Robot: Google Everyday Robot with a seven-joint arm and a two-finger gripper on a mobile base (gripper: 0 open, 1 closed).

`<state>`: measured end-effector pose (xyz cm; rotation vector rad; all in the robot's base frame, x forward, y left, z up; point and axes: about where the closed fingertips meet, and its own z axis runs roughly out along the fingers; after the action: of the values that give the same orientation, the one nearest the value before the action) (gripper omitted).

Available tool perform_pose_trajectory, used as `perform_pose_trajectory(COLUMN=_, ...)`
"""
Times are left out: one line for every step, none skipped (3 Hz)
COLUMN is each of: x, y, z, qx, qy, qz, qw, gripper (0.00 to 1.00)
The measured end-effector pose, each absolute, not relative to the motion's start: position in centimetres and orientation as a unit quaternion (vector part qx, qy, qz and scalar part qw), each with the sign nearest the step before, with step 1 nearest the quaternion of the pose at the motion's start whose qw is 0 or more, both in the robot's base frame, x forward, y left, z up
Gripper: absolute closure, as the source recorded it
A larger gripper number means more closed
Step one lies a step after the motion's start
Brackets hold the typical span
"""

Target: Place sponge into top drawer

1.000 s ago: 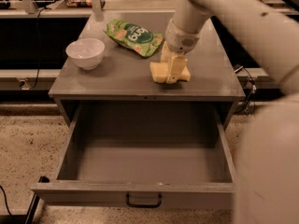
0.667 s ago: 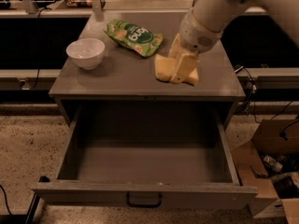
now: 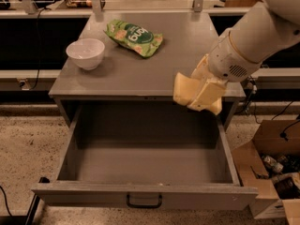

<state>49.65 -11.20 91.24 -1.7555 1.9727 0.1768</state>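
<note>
Gaping open, wide shallow grey metal top drawer sits nearest. Above its back right corner, two-finger gripper squeezes soft pale yellow sponge, up in air. Drawer floor lies below, bit nearer. Farther back: white bowl, green snack bag.

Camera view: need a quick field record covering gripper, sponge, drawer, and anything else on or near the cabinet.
gripper: at the front right edge of the cabinet top, shut on the sponge
sponge: pale yellow, held in the air over the drawer's rear right corner
top drawer: pulled open, sponge not yet inside
white bowl: upright on the cabinet top, left side
green snack bag: lying flat on the cabinet top, back centre
cardboard box: on the floor, right of the drawer
</note>
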Motion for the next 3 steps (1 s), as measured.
perform_pose_trajectory(x=49.6, y=-10.8, z=91.5, qx=-0.646, qy=0.717, qz=0.069, qw=0.251, gripper=1.00)
perform_pose_trajectory(x=49.7, y=-8.8, z=86.4, qx=-0.630, qy=0.725, qz=0.118, qw=0.254, gripper=1.00)
perform_pose_trajectory(x=49.3, y=-5.5, z=77.3, qx=-0.625, qy=0.727, qz=0.150, qw=0.241, gripper=1.00)
